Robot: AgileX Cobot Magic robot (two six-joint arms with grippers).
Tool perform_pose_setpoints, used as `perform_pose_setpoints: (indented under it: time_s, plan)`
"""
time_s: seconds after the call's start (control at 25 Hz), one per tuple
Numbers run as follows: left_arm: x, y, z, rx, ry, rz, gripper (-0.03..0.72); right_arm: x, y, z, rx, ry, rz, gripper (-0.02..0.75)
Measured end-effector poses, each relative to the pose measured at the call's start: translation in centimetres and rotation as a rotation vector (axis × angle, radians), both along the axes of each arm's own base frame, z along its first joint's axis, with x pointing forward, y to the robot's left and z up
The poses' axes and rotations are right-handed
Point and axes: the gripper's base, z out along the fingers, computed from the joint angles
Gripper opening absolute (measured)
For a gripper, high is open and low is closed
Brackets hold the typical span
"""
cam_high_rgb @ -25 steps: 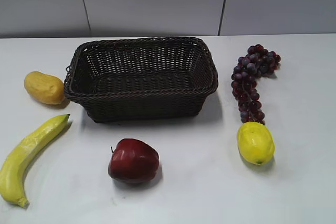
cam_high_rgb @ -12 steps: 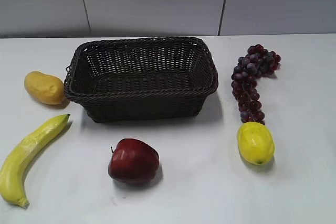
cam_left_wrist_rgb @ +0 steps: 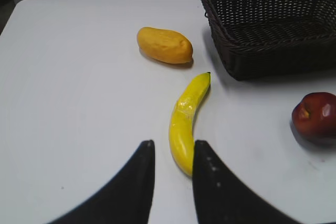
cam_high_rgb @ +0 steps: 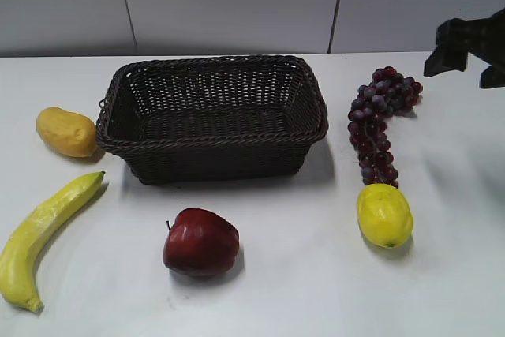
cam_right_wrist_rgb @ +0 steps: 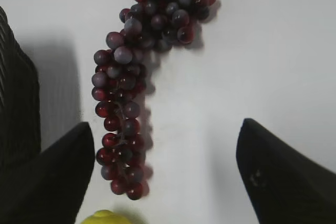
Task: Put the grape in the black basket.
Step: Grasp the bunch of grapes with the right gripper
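The white bench carries everything. Largest on it is the rectangular dark brown-black woven wicker basket, holding nothing, at the middle back. To its right, apart from it, lies the long bunch of small dark red-purple grapes, curving from a clump at the far end down to a thin tail that reaches a yellow lemon-shaped fruit. The right hand hangs just right of the bunch's far clump with its two dark fingers spread wide, touching nothing. The left hand hovers over the near end of a long yellow banana, its fingers a narrow gap apart and holding nothing. A round dark red apple sits in front of the basket; an orange-yellow oval fruit lies just left of the basket.
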Motion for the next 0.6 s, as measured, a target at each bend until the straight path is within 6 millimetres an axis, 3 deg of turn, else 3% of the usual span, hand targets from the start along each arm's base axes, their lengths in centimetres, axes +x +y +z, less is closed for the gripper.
perform_pose_setpoints:
  time_s: [0.32, 0.6]
  plan:
    - [0.0, 0.0, 0.0, -0.001, 0.0, 0.0, 0.235, 6.8, 3.7, -3.6, 0.048, 0.107, 0.051, 0.639]
    - [0.0, 0.0, 0.0, -0.001, 0.0, 0.0, 0.235, 11.2, 4.7, -7.7, 0.086, 0.184, -0.004, 0.636]
